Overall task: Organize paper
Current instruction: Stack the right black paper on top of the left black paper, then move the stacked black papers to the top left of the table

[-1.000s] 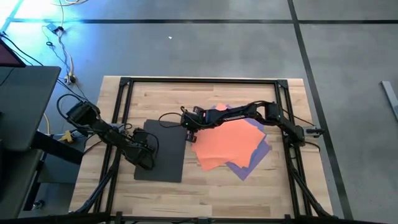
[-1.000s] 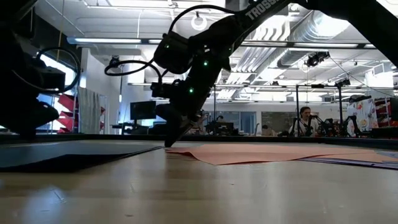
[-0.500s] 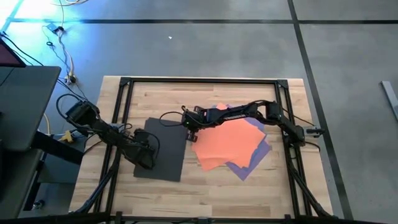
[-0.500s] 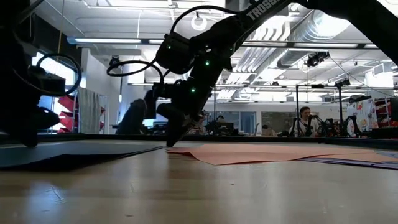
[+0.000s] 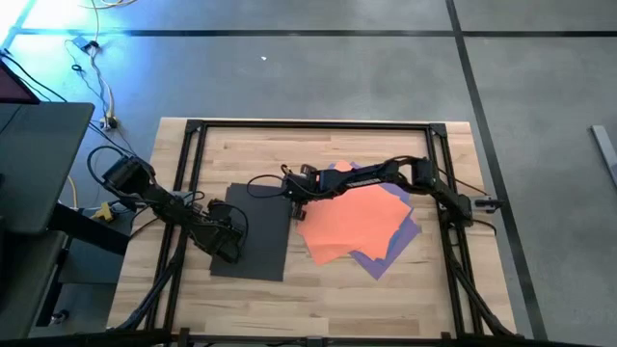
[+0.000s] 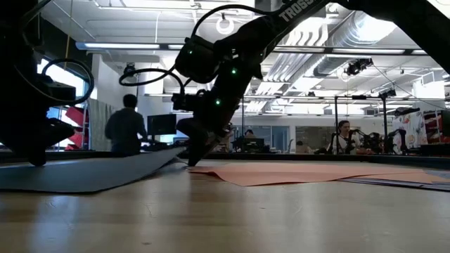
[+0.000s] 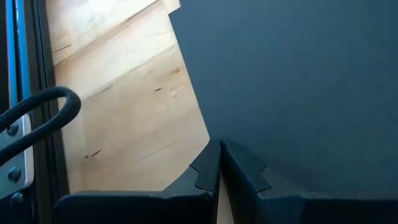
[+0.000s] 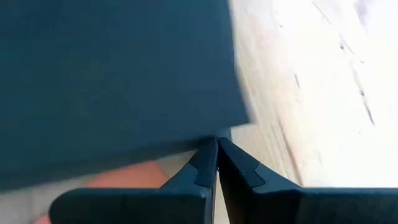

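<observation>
From above, the dark grey sheet point(image 5: 252, 233) lies on the left half of the wooden table point(image 5: 318, 294), apart from a fanned pile on the right half where the orange sheet point(image 5: 352, 221) lies on top, a purple sheet point(image 5: 384, 258) pokes out at the near right corner and a blue edge point(image 5: 340, 166) shows at the far side. The pink sheet cannot be made out in any view.

The low view adds what the overhead one hides: the grey sheet is not flat. Its edge nearest the right gripper point(image 6: 191, 159) curls up off the table, while the orange sheet point(image 6: 295, 172) lies low with only a slight ripple. A person point(image 6: 126, 128) stands in the room behind.

The left wrist view shows the left gripper point(image 7: 219, 149) with its 2 fingers pressed together, tips meeting right at the left edge of the grey sheet point(image 7: 292, 81), bare wood point(image 7: 124, 112) beside it (whether paper is pinched between them cannot be told). In the right wrist view the right gripper's point(image 8: 216, 144) fingers are likewise closed tight, tips at the grey sheet's point(image 8: 112, 74) edge, with a sliver of orange point(image 8: 124, 177) beneath.

In the high view, the left gripper point(image 5: 228, 249) sits at the grey sheet's near left side, the right gripper point(image 5: 294, 200) at its far right corner.
</observation>
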`<act>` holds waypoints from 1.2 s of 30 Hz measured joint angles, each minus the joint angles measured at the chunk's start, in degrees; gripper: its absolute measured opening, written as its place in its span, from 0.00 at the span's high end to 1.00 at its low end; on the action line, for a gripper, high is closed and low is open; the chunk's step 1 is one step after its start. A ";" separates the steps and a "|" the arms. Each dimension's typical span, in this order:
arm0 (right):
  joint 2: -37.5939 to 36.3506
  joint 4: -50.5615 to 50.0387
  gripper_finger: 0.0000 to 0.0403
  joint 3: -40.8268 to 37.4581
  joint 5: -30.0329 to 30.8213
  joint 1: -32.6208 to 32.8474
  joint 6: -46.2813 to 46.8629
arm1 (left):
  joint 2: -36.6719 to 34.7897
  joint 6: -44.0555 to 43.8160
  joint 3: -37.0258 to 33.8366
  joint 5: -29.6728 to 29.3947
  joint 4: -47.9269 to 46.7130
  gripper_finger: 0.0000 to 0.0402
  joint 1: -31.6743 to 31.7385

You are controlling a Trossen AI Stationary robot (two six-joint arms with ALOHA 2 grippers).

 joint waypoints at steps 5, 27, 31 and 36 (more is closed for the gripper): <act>-1.74 -1.75 1.00 -0.24 1.59 -0.04 0.26 | -0.02 -0.48 0.00 0.48 -0.32 1.00 0.00; 0.27 1.72 1.00 0.05 -2.97 -0.55 2.36 | 0.07 2.56 2.08 -1.51 -0.14 1.00 1.71; 0.00 1.32 1.00 0.03 -0.39 -0.46 2.55 | 0.07 2.98 2.57 -0.87 -3.61 1.00 2.04; -0.47 0.32 1.00 0.00 0.45 -0.50 2.40 | 0.07 2.01 5.86 -0.30 -11.32 1.00 1.92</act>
